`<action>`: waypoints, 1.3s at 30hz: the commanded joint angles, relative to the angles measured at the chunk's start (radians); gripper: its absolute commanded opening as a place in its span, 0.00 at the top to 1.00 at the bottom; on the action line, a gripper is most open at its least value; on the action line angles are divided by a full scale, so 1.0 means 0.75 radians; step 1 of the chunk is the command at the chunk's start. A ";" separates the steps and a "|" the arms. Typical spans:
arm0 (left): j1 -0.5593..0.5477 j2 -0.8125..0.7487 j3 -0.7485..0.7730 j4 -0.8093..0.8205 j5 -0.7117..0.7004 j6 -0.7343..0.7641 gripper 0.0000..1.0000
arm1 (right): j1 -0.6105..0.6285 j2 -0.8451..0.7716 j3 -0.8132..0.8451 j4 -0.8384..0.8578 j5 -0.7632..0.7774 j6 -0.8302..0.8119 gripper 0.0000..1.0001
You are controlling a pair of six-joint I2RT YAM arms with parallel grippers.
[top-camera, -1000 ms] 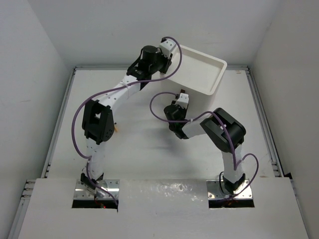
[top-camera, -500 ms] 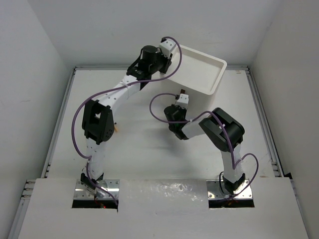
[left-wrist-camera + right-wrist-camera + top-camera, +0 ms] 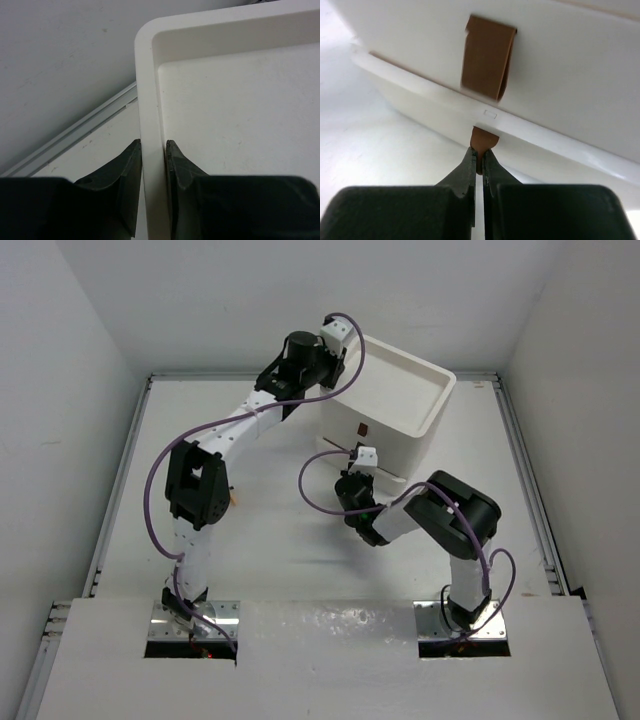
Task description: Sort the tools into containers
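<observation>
The white drawer unit (image 3: pixel 405 390) stands at the back, right of centre, its recessed top showing. My left gripper (image 3: pixel 335 358) is shut on the unit's top left rim (image 3: pixel 150 100), one finger on each side of the wall. My right gripper (image 3: pixel 363 454) is shut on the red-brown tab (image 3: pixel 484 138) of a lower drawer (image 3: pixel 545 137), which stands pulled out a little. The tab of the drawer above (image 3: pixel 487 57) hangs free and also shows from the top (image 3: pixel 362 428). No screwdriver shows clearly. A thin dark line (image 3: pixel 335 446) lies left of the right gripper.
A small orange bit (image 3: pixel 234 498) peeks out beside the left arm's elbow; I cannot tell what it is. Raised rails run along the table's left (image 3: pixel 115 500) and right (image 3: pixel 525 480) edges. White walls enclose the table on three sides.
My right gripper has drawn back toward the near edge with the tab in it, and the lower drawer has slid out. The unit's front face now shows. The left gripper has kept its hold.
</observation>
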 commanded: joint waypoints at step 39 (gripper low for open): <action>0.009 -0.309 -0.019 -0.310 0.026 0.217 0.00 | 0.296 -0.734 -0.232 -0.525 -0.712 -0.351 0.01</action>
